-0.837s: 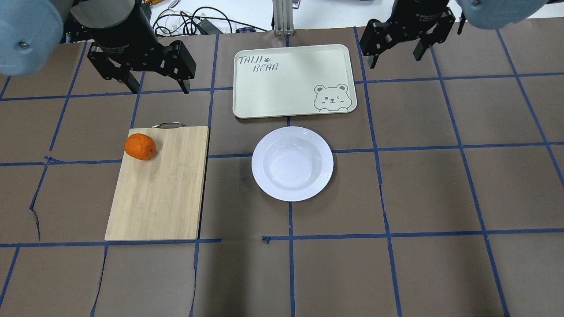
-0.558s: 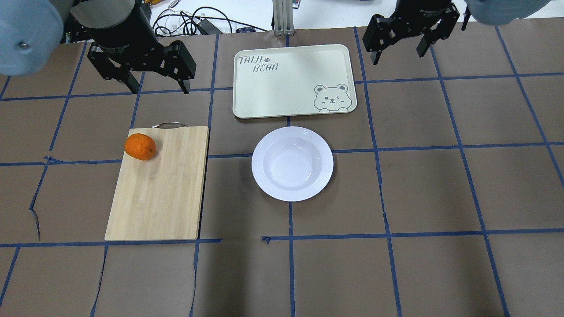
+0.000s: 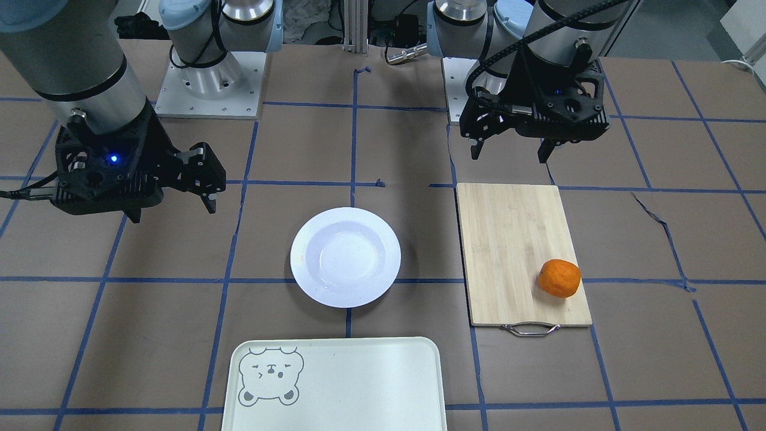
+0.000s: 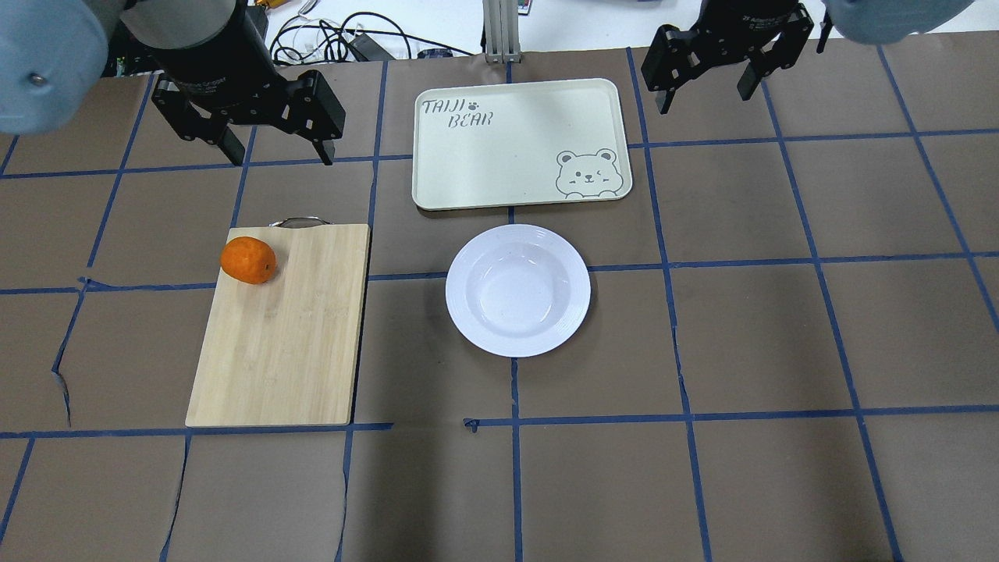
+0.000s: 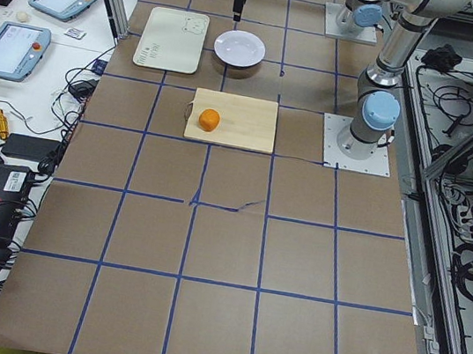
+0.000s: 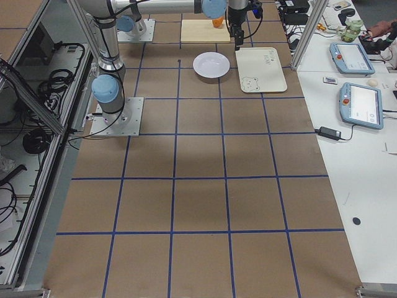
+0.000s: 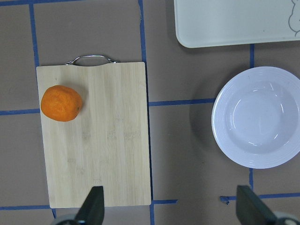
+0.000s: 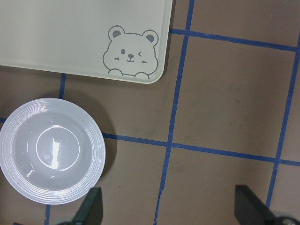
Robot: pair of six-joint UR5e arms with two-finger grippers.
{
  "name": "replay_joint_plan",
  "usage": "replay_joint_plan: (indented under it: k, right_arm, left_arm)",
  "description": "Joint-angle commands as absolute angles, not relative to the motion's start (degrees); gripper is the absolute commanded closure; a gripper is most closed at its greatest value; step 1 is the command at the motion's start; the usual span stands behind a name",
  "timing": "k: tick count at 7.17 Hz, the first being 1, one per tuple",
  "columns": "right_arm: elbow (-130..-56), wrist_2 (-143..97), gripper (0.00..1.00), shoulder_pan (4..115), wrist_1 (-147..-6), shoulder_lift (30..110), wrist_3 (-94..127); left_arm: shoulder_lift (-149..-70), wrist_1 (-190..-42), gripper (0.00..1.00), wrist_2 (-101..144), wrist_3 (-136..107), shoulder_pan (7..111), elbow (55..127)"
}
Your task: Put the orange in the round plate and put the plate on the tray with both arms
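My left gripper (image 4: 279,152) and right gripper (image 4: 702,97) hang above the table (image 4: 780,336), jaws spread wide.
Nearest, the orange (image 4: 248,261) sits on the cutting board (image 4: 281,343) by its handle end; the round plate (image 4: 460,289) lies beside the board, the tray (image 4: 515,144) just beyond.

Glossy white plate (image 4: 517,289), matt bamboo board (image 4: 281,328)

Cream tray (image 8: 70,33) fills the top left, w/ a grey bear face (image 8: 130,51) in its bottom-right corner. White plate (image 8: 93,140) sits bottom left on the brown table (image 8: 225,93), just below the tray & not touching it; blue tape lines (image 8: 177,93) cross the table. Right gripper (image 8: 171,208) peeks in at the bottom edge, its 2 dark fingers (image 8: 91,206) far apart.
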State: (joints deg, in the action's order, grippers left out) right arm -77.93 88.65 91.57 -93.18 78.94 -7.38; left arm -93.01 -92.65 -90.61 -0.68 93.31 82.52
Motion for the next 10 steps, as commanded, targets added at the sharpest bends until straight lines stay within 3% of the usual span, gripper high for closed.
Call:
replay_joint_plan:
  k: [1,4,6,10]
  right_arm:
    - [-78.13,88.94,0.0,91.58,-92.99,78.75,-7.29]
    - [-77.96,88.95,0.0,91.67,-92.55,78.31,-7.29]
    - [-77.78,89.12,0.0,91.67,-92.81,78.22,-7.47]
    - [-77.69,89.12,0.0,91.58,-92.55,78.31,-7.29]
  left_arm:
    - [-93.25,-92.99,0.0,-90.7,0.43,92.29,82.7]
    - [-98.24,-91.77,0.0,-92.79,3.93,88.6,86.81]
    - [-106.13,-81.08,0.0,-97.9,8.07,83.96,90.95]
    - [-115.64,-78.14,0.03,-105.37,13.14,80.33,91.23]
